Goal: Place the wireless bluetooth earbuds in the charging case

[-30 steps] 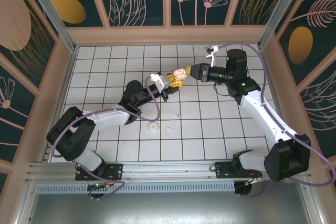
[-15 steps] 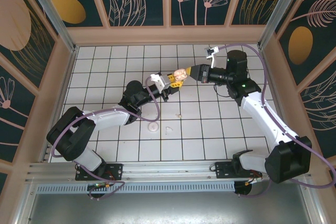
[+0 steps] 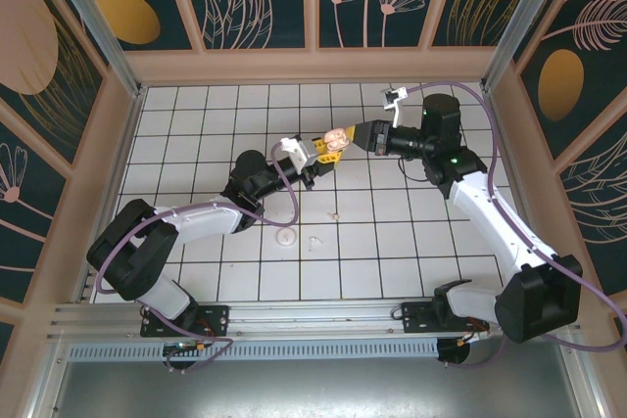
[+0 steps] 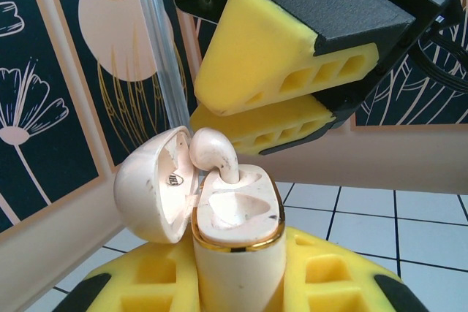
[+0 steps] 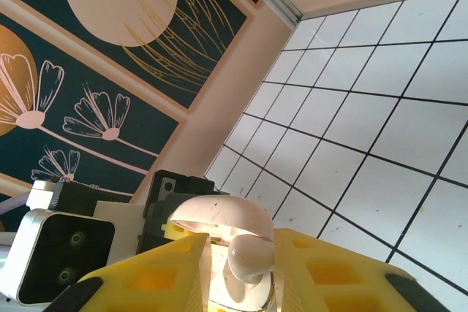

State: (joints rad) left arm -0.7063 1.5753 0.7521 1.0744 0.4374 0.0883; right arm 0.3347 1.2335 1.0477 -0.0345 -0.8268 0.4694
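One bud looks nearly home! Left gripper is clamped on the charging case, held aloft with its lid swung open. An earbud stands stem-down in the well beside the lid. Right gripper hovers just above, fingers narrowly parted. A tiny pale bit on the tiles, likely the second bud, is not yet fetched.

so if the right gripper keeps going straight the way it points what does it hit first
The earbud standing in the open charging case held by the left gripper, right at the right gripper's tips; whether they touch is unclear.
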